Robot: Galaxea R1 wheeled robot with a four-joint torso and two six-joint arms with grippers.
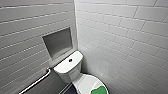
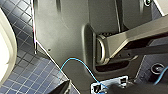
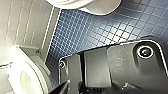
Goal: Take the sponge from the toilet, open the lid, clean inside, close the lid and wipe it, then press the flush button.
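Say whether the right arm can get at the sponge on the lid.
Probably yes: the sponge lies uncovered on the closed lid, nothing over it. The arm seems well above the blue floor, over the robot's own base, so it must move over to the toilet first.

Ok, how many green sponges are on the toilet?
1. The sponge lies on the closed lid, at the head view's bottom edge and partly cut off. None on the tank top; the lid's front is cropped, so another could hide there.

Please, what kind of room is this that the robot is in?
Most likely a small bathroom: a white toilet stands in the corner of white tiled walls, a metal grab bar is fixed beside it, and the floor has small dark blue tiles.
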